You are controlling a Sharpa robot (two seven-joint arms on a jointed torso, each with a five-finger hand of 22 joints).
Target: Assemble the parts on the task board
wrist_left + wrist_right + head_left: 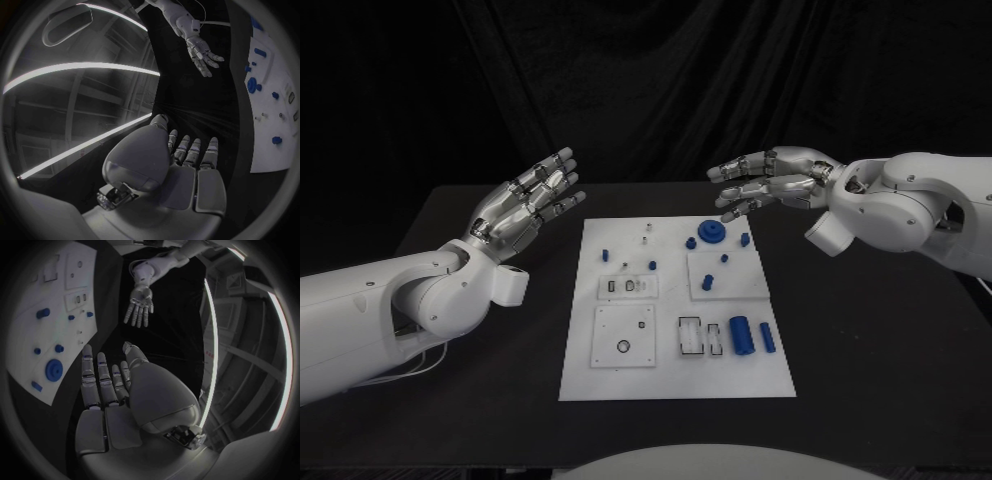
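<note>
White task board [672, 378] lies flat mid-table [473, 400], its blue parts [741, 335] untouched, likely laid out for picking. Both hands hover raised and empty, probably readying a first reach: the left hand [531, 205] left of the board, fingers apart; the right hand [769, 180] over the far edge, fingers spread, loosely curled above a blue gear [711, 233]

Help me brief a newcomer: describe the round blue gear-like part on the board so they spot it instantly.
Start at the white task board in the middle of the black table. Go to its far edge, below the right hand. The blue gear lies there: a wide flat disc, far broader than the small blue pegs around it.
</note>
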